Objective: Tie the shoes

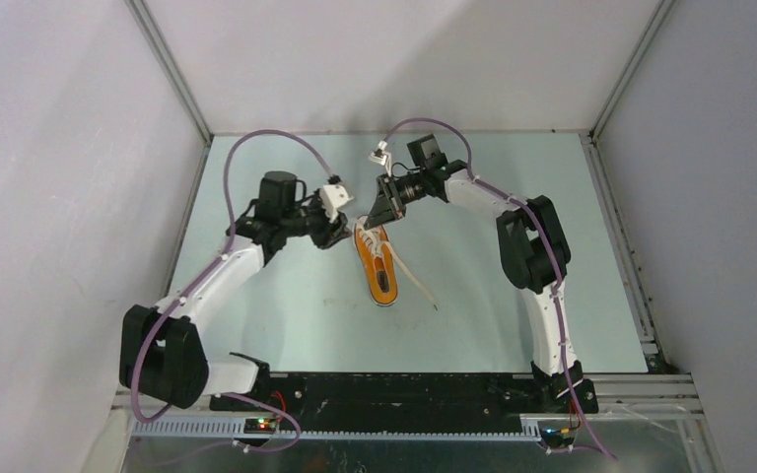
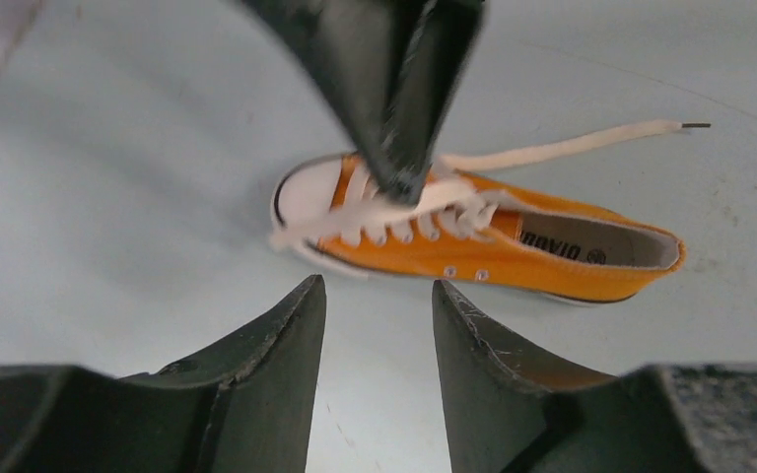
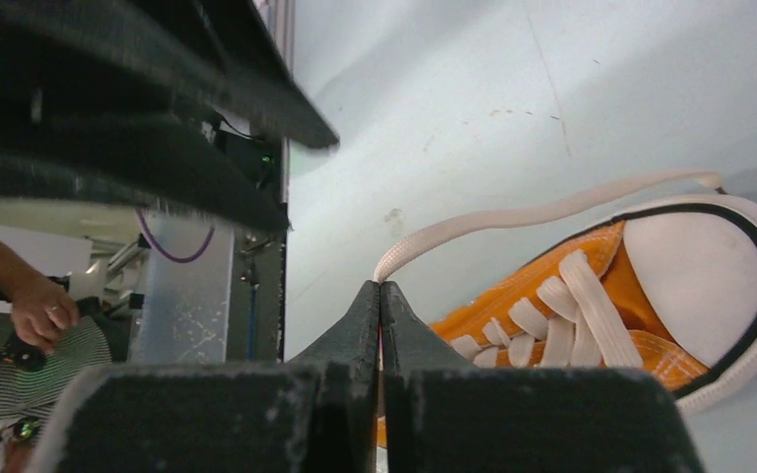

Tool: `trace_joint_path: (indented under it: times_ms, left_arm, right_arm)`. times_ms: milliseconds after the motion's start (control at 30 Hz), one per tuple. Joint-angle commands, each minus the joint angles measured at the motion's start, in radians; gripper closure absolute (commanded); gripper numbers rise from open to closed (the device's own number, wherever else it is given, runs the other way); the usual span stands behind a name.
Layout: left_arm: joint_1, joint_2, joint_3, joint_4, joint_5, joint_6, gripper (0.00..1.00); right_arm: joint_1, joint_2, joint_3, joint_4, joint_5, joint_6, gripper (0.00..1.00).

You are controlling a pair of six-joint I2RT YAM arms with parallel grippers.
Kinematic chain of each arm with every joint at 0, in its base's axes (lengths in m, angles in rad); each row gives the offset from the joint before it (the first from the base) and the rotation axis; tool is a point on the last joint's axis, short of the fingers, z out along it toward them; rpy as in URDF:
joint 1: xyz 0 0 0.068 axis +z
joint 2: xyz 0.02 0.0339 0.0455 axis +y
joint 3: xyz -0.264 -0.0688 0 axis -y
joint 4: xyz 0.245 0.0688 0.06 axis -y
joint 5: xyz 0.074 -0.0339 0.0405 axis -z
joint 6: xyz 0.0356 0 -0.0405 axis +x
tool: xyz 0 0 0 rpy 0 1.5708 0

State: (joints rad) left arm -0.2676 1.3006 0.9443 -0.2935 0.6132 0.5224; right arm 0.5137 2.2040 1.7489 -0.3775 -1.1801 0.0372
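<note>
Sneaker [image 1: 378,266] first: from above you see it lying on the table [image 1: 286,315], with the left gripper [image 1: 340,229] just beside its toe and the right gripper [image 1: 382,212] over the toe. Your left wrist view shows the left claw parted, holding nothing, near the sneaker's side. Your right wrist view shows the right claw pinched on a white lace [image 3: 513,217] beside the toe cap.

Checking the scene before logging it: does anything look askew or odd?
The sneaker is untied: one white lace trails loose across the table; the shut right gripper pinches the other lace. No damage shows.
</note>
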Motion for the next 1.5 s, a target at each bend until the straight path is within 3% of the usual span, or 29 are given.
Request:
trace_joint_path:
  times_ms: [0, 167, 333, 467, 667, 833, 1033, 1100, 1167, 1267, 1333, 1467]
  left_arm:
    - [-0.082, 0.018, -0.009, 0.134, -0.002, 0.239, 0.49]
    - [-0.099, 0.060, -0.053, 0.257, -0.037, 0.352, 0.49]
    - [-0.099, 0.112, -0.035, 0.220, -0.011, 0.479, 0.49]
    - [-0.102, 0.143, -0.017, 0.220, 0.031, 0.473, 0.50]
    - [-0.110, 0.184, -0.003, 0.266, 0.045, 0.400, 0.68]
    - [-0.111, 0.192, 0.022, 0.224, 0.068, 0.340, 0.97]
    - [-0.111, 0.186, 0.040, 0.091, 0.123, 0.307, 1.00]
    - [-0.115, 0.191, 0.041, 0.089, 0.127, 0.262, 0.99]
    - [-0.127, 0.198, 0.035, 0.113, 0.115, 0.204, 0.92]
    - [-0.156, 0.210, 0.030, 0.180, 0.078, 0.115, 0.65]
    - [-0.161, 0.210, 0.019, 0.233, 0.072, 0.057, 0.54]
    - [-0.161, 0.202, 0.015, 0.217, 0.079, 0.054, 0.48]
  right_arm:
    - [-0.012, -0.060, 0.003, 0.077, -0.098, 0.075, 1.00]
    - [-0.019, -0.051, -0.001, 0.096, -0.133, 0.102, 1.00]
    - [-0.021, -0.042, 0.000, 0.122, -0.150, 0.123, 1.00]
    - [-0.024, -0.031, 0.007, 0.129, -0.153, 0.134, 1.00]
    - [-0.027, -0.022, 0.009, 0.138, -0.149, 0.148, 1.00]
    - [-0.036, -0.019, 0.008, 0.152, -0.137, 0.163, 1.00]
    - [-0.049, -0.013, -0.010, 0.228, -0.117, 0.269, 1.00]
    - [-0.049, -0.014, -0.020, 0.261, -0.104, 0.313, 1.00]
    - [-0.050, -0.011, -0.037, 0.321, -0.115, 0.378, 1.00]
    - [-0.053, -0.005, -0.066, 0.426, -0.132, 0.476, 1.00]
    - [-0.057, -0.006, -0.092, 0.524, -0.130, 0.565, 1.00]
    - [-0.059, -0.009, -0.107, 0.627, -0.121, 0.655, 1.00]
